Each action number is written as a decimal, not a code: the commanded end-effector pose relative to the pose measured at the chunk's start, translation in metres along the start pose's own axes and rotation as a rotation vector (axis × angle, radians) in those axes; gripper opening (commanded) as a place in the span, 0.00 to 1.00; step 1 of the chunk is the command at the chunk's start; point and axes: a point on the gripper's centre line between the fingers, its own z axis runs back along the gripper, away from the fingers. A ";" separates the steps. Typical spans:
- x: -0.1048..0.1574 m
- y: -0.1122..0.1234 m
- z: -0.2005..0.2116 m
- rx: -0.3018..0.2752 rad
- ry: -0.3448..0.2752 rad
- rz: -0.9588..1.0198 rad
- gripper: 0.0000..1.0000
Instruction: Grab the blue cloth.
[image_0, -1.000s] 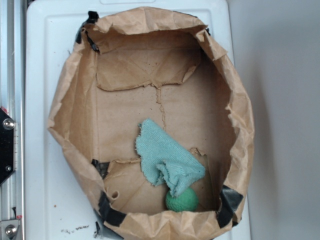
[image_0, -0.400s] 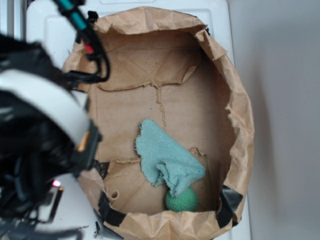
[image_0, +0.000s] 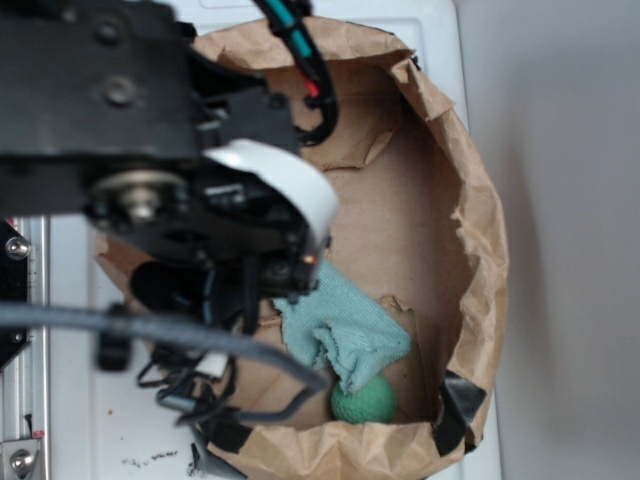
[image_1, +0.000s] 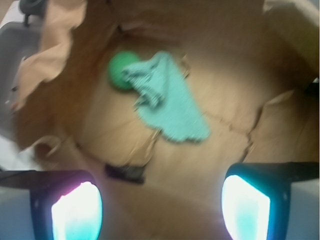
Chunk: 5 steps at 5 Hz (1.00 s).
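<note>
While the end effector (image_1: 160, 202) hangs above with its two fingers (image_1: 77, 210) spread wide and empty, the pale blue-green terry cloth (image_1: 170, 102) lies crumpled on the floor of the brown paper-lined tub (image_0: 480, 230), one bunched corner draped over the round dark-green ball (image_0: 365, 400).

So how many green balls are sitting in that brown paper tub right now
1. The round dark-green ball lies near the tub's front edge, partly under a corner of the pale blue terry cloth. The robot arm hides the left of the crumpled brown paper tub, so another could be there.
</note>
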 end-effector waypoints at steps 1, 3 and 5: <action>0.024 -0.002 -0.021 0.050 -0.071 -0.093 1.00; 0.033 -0.027 -0.054 -0.001 -0.015 -0.176 1.00; 0.036 -0.034 -0.061 0.044 0.001 -0.086 1.00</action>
